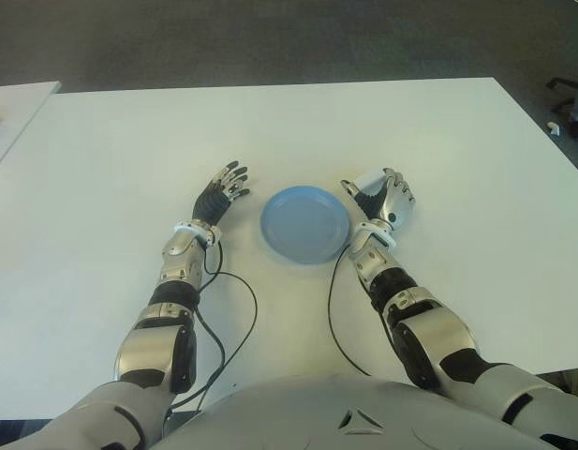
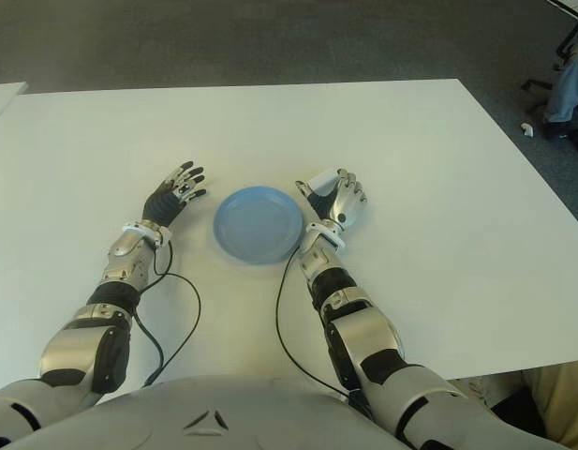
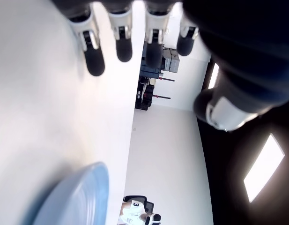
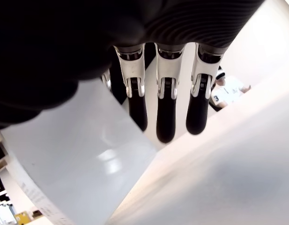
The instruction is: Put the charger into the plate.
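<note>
A white block-shaped charger (image 1: pixel 368 180) is between the open thumb and fingers of my right hand (image 1: pixel 387 199), not yet gripped, just right of the round blue plate (image 1: pixel 304 223) at the middle of the white table (image 1: pixel 438 141). In the right wrist view the charger (image 4: pixel 74 154) fills the palm side, with the fingers (image 4: pixel 166 117) nearly straight, not closed on it. The hand shows a little above the tabletop, beside the plate's right rim and not over it. My left hand (image 1: pixel 223 187) shows left of the plate with fingers spread, holding nothing. The plate has nothing in it.
Black cables (image 1: pixel 237 319) run from both forearms across the near part of the table. A second white table (image 1: pixel 17 103) stands at the far left. A chair and part of a person (image 2: pixel 565 84) show beyond the far right corner.
</note>
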### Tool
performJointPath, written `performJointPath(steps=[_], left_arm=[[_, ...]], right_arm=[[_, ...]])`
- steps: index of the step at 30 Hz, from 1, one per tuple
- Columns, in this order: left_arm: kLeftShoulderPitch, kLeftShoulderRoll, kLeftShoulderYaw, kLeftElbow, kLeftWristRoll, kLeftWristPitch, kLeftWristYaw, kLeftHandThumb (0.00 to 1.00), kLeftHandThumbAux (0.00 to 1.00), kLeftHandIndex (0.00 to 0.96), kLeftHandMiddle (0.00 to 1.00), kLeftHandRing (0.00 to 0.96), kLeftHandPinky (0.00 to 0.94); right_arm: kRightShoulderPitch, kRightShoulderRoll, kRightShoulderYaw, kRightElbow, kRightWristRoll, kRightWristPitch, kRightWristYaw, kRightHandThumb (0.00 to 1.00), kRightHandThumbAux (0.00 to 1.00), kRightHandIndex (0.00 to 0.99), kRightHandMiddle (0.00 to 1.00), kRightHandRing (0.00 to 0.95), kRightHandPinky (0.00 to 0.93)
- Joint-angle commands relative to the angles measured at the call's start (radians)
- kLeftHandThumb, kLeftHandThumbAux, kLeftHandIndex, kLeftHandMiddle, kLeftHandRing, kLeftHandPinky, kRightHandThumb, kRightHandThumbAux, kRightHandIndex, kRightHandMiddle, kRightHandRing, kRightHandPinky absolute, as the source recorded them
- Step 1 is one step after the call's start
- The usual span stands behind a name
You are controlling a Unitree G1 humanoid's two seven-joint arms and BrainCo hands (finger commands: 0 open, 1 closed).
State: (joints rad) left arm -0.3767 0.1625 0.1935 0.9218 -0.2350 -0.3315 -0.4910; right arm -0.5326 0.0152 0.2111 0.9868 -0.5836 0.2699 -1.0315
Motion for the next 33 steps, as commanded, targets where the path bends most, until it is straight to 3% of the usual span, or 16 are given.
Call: performJointPath(steps=[1,9,33], left_arm=[[0.015,-0.001,-0.003,0.009,0.01,0.029,0.009,0.0,0.613,0.079,0.126,0.097,0.093],[0.015,-0.002,0.0,0.005,0.005,0.039,0.009,0.0,0.613,0.086,0.128,0.099,0.095],[0.021,-0.002,0.008,-0.013,-0.008,0.062,0.0,0.0,0.613,0.075,0.118,0.095,0.095]], right_arm=[[0.038,0.01,-0.005,0.051,0.024,-0.025,-0.025,0.846,0.628,0.371,0.552,0.756,0.832],[0.033,0.01,-0.01,0.066,0.033,-0.053,-0.063,0.852,0.673,0.39,0.558,0.794,0.854],[0.042,0.015,-0.041,0.058,0.067,-0.156,-0.103,0.854,0.677,0.392,0.536,0.8,0.776]])
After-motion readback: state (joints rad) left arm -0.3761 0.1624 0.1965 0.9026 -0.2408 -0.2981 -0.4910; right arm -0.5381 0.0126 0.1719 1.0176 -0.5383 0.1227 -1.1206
